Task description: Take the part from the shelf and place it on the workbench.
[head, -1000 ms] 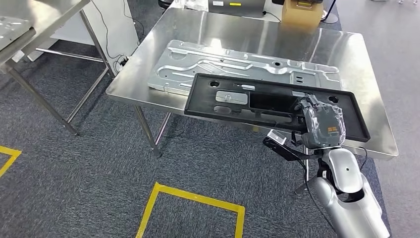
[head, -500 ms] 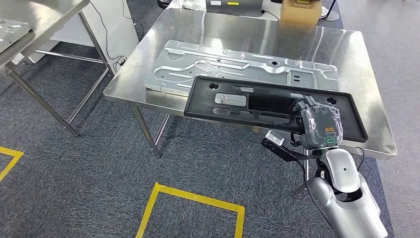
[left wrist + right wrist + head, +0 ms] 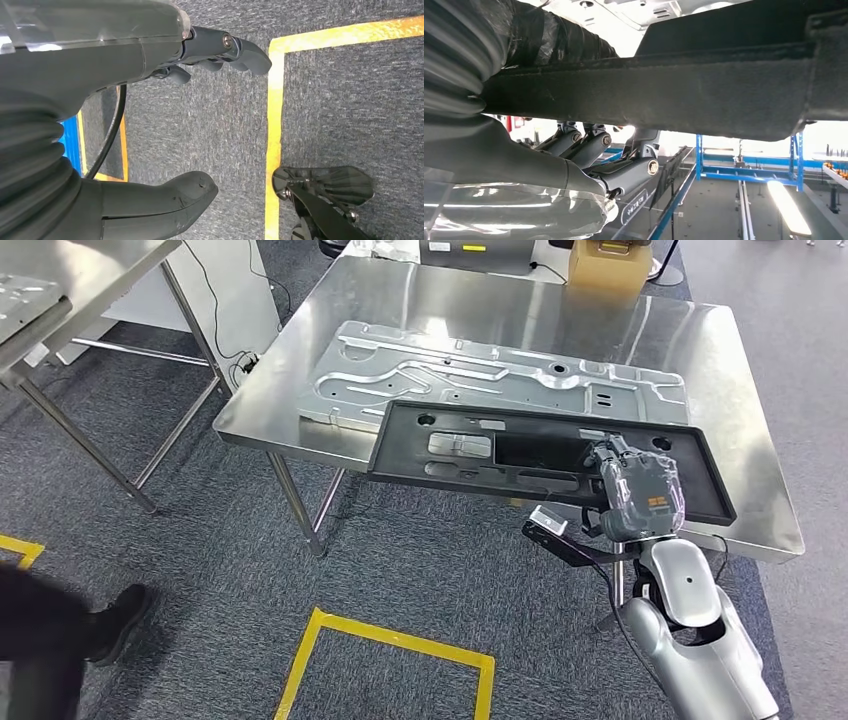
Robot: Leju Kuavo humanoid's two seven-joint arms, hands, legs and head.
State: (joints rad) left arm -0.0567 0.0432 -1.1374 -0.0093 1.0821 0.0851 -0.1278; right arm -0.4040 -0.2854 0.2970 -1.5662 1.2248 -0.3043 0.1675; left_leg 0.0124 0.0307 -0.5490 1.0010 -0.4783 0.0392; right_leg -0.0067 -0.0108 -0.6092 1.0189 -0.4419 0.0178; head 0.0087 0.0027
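Observation:
The part is a long black plastic panel (image 3: 480, 455) with cut-outs. My right hand (image 3: 640, 495) grips it near its right end, and it hangs over the front edge of the steel workbench (image 3: 560, 325), partly above a silver stamped metal sheet (image 3: 480, 375) lying there. In the right wrist view the panel's dark edge (image 3: 664, 85) crosses the picture with the thumb on one side and the fingers (image 3: 624, 172) on the other. My left hand (image 3: 150, 75) hangs over the grey carpet, fingers apart and holding nothing.
A cardboard box (image 3: 608, 265) and a grey device (image 3: 475, 252) stand at the workbench's far edge. A steel shelf frame (image 3: 60, 300) is at the far left. Yellow floor tape (image 3: 390, 645) marks the carpet. A person's dark shoe and leg (image 3: 60, 640) are at the lower left.
The panel and my right hand have barely moved. A person's shoe and leg have come in at the lower left.

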